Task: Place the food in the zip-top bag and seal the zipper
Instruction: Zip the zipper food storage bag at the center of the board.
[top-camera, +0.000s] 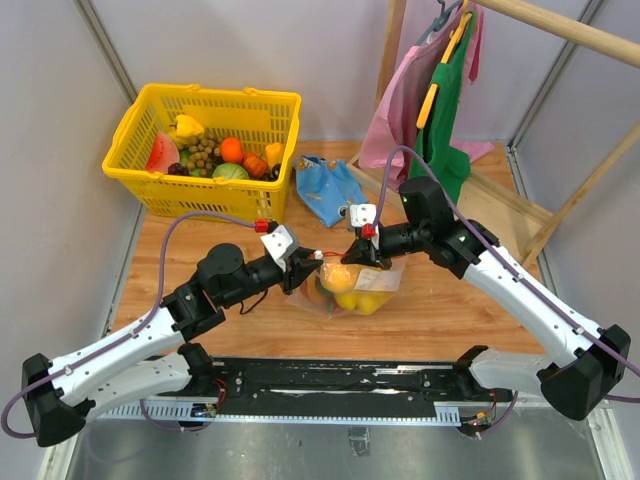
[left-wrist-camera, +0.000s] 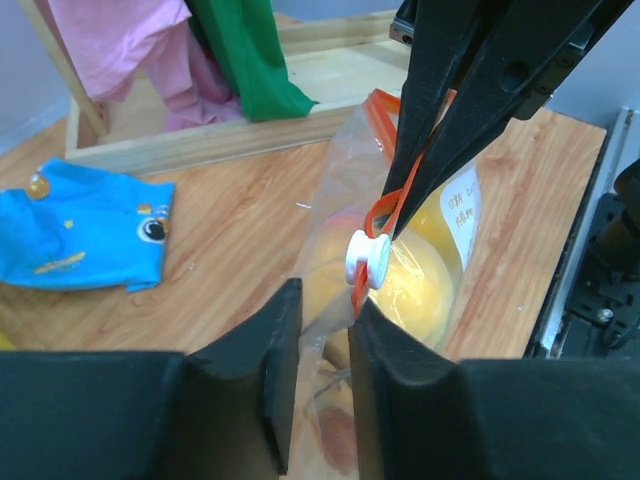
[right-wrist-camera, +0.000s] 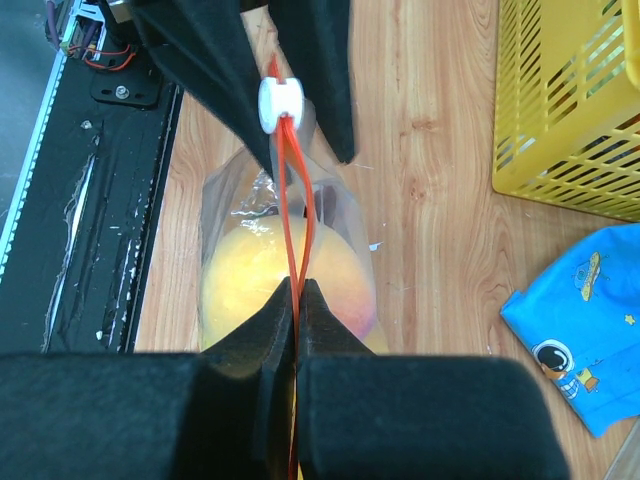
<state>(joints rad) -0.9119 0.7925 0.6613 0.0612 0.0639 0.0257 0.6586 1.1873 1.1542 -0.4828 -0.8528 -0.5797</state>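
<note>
The clear soft plastic bag (right-wrist-camera: 225, 205) of yellow toy fruit (right-wrist-camera: 250, 290) lies under both jaws. The right jaws pinch its red-orange zipper strip (right-wrist-camera: 288, 170); the left jaws stand slightly apart by the white slider (right-wrist-camera: 279, 103). It looks floppy and slippery, so hold the stiffer strip.

Zip-top bag (left-wrist-camera: 345, 200) and zipper (left-wrist-camera: 380, 108) are glossy plastic, table (left-wrist-camera: 230, 235) smooth wood.

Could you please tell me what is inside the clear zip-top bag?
An orange-yellow toy fruit and a yellower one show through the bag; small bits of other items show beneath and beside them.
</note>
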